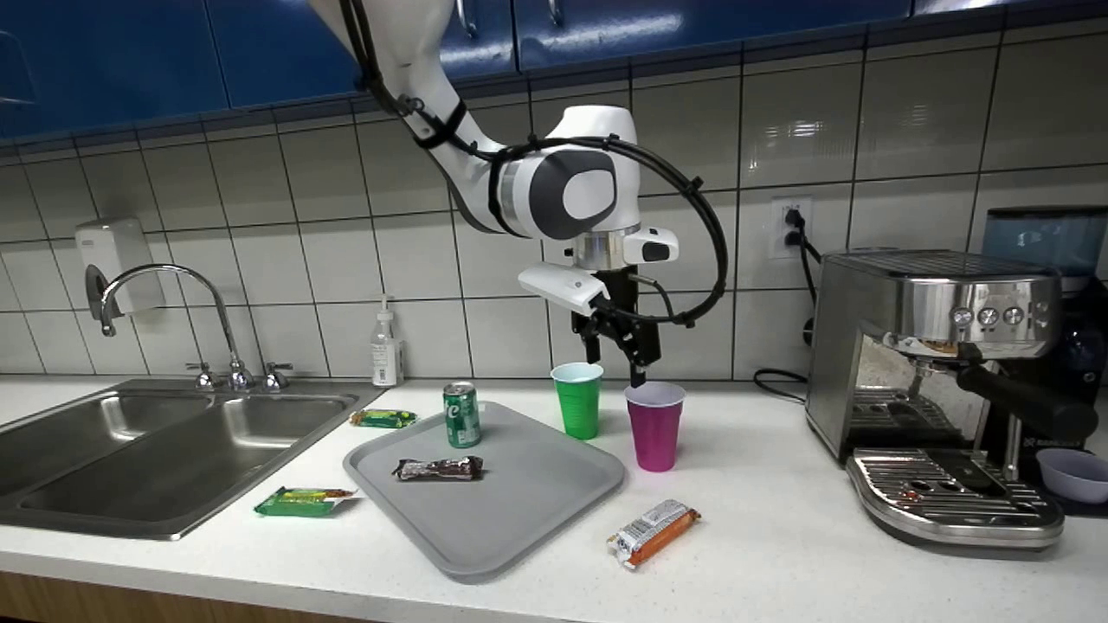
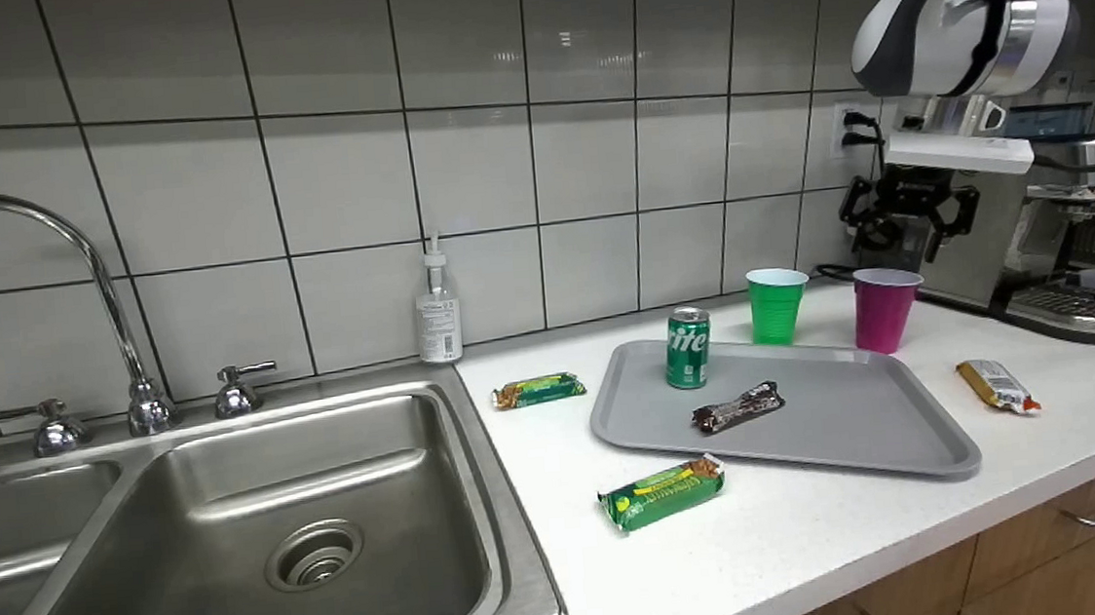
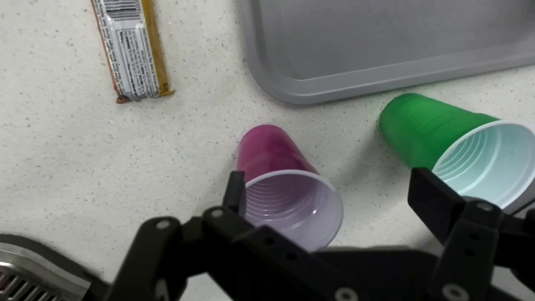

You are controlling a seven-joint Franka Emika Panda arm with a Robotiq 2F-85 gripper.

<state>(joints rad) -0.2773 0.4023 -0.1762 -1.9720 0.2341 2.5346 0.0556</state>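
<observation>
Hanging fingers-down above the counter (image 1: 762,519), the gripper (image 1: 615,365) has its two fingers spread wide apart and nothing gripped between them. Just below it is the magenta cup (image 1: 655,433), the nearest thing. One finger hangs close by the cup's rim; whether the two touch cannot be told. The magenta cup stands upright, its long axis vertical, the wide mouth pointing up toward the gripper and the narrower base down on the counter. In the wrist view its mouth shows under the gap, nearer to one finger; the green cup (image 3: 418,129) shows beside the opposite finger. That green cup also stands upright, mouth up, apart from the magenta cup and nearer the tiled wall (image 1: 407,260).

Out from the gripper toward the sink (image 1: 199,467) lies the gray tray (image 1: 528,484). On it, a green can (image 1: 461,415) stands upright, and a brown-wrapped bar (image 1: 439,468) lies flat near the can. From the gripper toward the counter's front edge lies an orange-wrapped bar (image 1: 655,532), its long axis slanting across the counter, apart from the tray. On the gripper's opposite side, away from the tray, stands an espresso machine (image 1: 939,294).

Farther from the gripper, past the tray, are two green-wrapped bars (image 2: 662,496), well apart, one nearer the wall and one nearer the front edge. A soap bottle (image 1: 386,350) stands by the wall at the sink's corner.
</observation>
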